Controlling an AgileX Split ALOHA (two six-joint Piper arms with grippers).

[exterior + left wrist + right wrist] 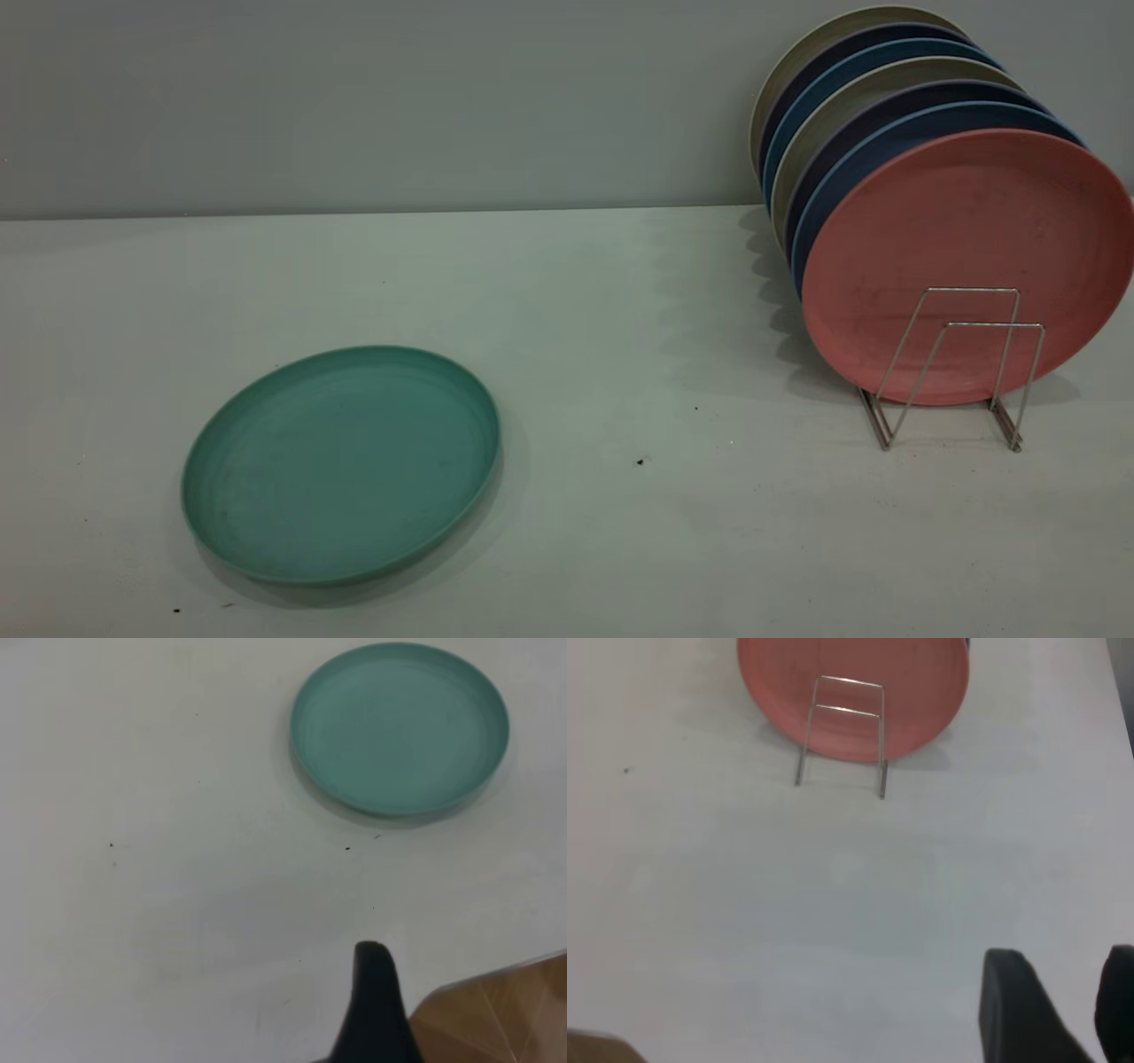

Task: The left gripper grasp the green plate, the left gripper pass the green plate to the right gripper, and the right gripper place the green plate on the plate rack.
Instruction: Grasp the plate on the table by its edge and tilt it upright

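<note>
The green plate [341,465] lies flat on the white table at the front left, and also shows in the left wrist view [399,726]. My left gripper [376,970] is well back from the plate and does not touch it. The plate rack [952,368] stands at the right, and its two front wire loops hold no plate. It also shows in the right wrist view [842,731]. My right gripper [1063,970] is open and empty, above bare table some way in front of the rack. Neither gripper shows in the exterior view.
A salmon-pink plate [966,257] leans upright in the rack just behind the front loops, with several blue and beige plates [850,115] stacked behind it. The table's edge, with brown floor [505,1010] beyond it, is close beside the left gripper.
</note>
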